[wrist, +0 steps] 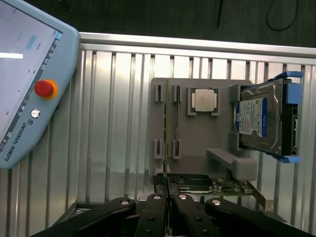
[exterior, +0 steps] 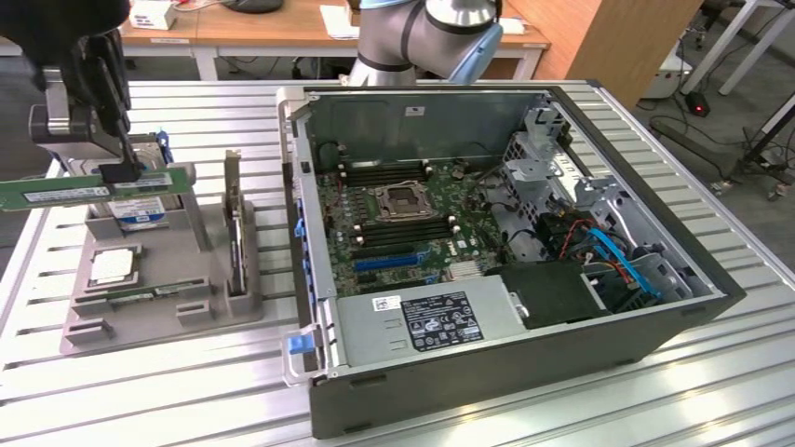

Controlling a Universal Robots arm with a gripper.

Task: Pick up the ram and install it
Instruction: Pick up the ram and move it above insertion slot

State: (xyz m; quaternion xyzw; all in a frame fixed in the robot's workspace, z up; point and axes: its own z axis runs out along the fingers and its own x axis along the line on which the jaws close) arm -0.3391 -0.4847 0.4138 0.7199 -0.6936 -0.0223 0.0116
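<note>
The ram [exterior: 74, 193], a long green stick with a pale label, hangs level in the air above the grey fixture tray [exterior: 186, 312] at the exterior view's left. My gripper [exterior: 121, 174] is shut on it near the middle of its top edge. In the wrist view the ram [wrist: 167, 123] appears edge-on as a thin line running out from between my fingertips, my gripper [wrist: 168, 190] closed on it over the tray [wrist: 217, 140]. The open computer case [exterior: 497, 372] lies to the exterior view's right, its motherboard's ram slots [exterior: 395, 228] beside the processor socket.
On the tray sit a silver hard drive with a blue label [wrist: 259, 121], a square processor chip [wrist: 204, 100] and an upright expansion card [exterior: 233, 219]. A teach pendant with a red stop button [wrist: 43, 89] lies on the ribbed metal table [wrist: 113, 123]. The arm's base [exterior: 429, 37] stands behind the case.
</note>
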